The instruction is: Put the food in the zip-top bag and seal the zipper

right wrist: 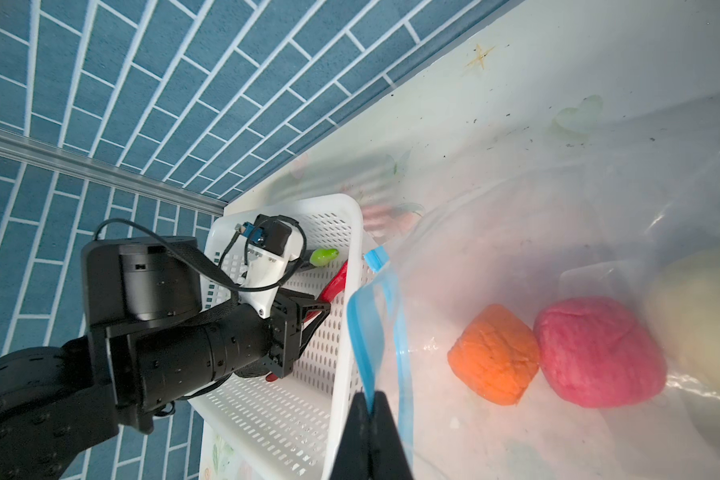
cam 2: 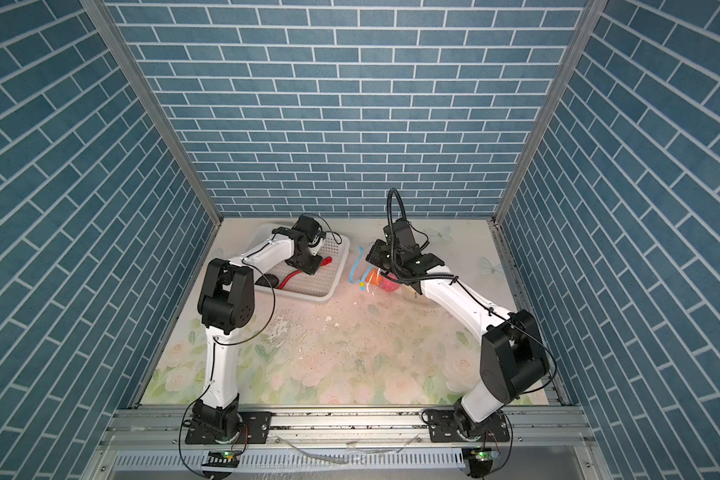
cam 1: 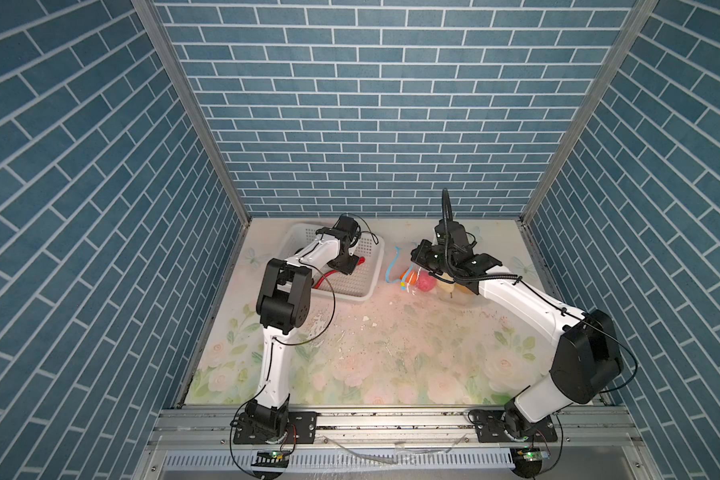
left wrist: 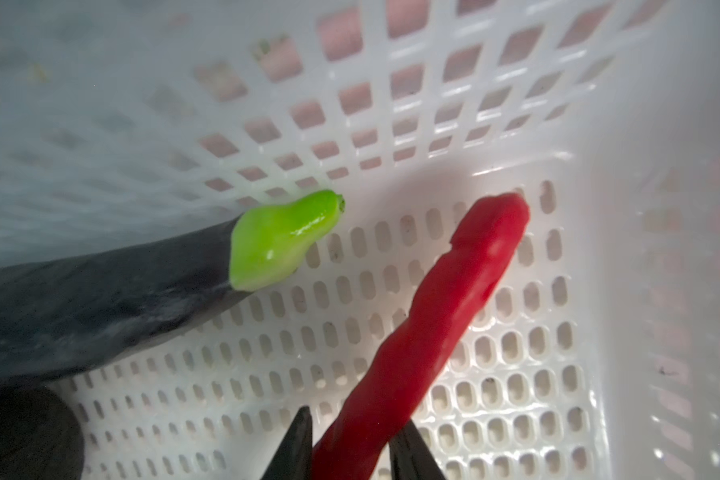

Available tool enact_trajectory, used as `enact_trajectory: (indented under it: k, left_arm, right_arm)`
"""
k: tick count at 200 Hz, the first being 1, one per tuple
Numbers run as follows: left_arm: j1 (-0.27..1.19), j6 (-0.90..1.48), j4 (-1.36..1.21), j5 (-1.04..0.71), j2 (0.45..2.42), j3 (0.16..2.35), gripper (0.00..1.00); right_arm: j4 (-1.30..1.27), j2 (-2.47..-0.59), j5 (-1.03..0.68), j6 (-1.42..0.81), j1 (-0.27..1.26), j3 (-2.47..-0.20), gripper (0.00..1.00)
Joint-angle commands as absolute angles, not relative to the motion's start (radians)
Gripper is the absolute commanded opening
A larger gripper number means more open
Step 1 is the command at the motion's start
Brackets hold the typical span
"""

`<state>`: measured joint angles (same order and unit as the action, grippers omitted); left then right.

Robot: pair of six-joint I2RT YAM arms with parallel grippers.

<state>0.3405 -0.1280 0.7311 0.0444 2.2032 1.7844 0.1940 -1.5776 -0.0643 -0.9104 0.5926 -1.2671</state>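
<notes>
While the bent left arm [cam 1: 283, 291] lowers the left gripper [left wrist: 352, 419] into the white basket [left wrist: 391, 104], centre-left in both top views, its jaws straddle the red chili [left wrist: 454, 303], but clamping cannot be told. The right gripper [right wrist: 368, 399] pinches the zipper [right wrist: 360, 332] of the zip-top bag [right wrist: 516, 216], which contains the orange lump [right wrist: 495, 357] and the pink lump [right wrist: 595, 353].

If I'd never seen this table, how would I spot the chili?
Find the white basket at the table's far left. On its floor lies the red chili, beside a dark eggplant. It is thin, bumpy and the only red thing there.
</notes>
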Motion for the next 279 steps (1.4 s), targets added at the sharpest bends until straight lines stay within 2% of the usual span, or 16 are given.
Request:
enact_trajectory:
  k: [1,17,54,180,250,279]
  left_arm:
    - [0.342,-0.127,0.735,0.064,2.155,1.764,0.30]
    - [0.344,-0.127,0.727,0.076,2.146,1.757,0.26]
    - [0.343,-0.109,0.724,0.089,2.116,1.744,0.25]
    - [0.328,0.073,0.559,0.130,1.875,1.689,0.25]
    - [0.328,-0.099,0.704,-0.013,2.005,1.722,0.51]
    - [0.343,-0.181,0.707,-0.045,2.034,1.684,0.56]
  right_arm:
    - [0.190,-1.554,-0.060,-0.897,0.584,-1.321,0.00]
    - [0.190,-1.551,-0.062,-0.897,0.585,-1.322,0.00]
    - [0.185,-1.545,-0.057,-0.897,0.584,-1.315,0.00]
    - [0.191,-1.527,-0.046,-0.896,0.582,-1.317,0.00]
    - [0.193,-1.530,-0.042,-0.891,0.582,-1.326,0.00]
    - [0.190,-1.537,-0.045,-0.891,0.581,-1.325,0.00]
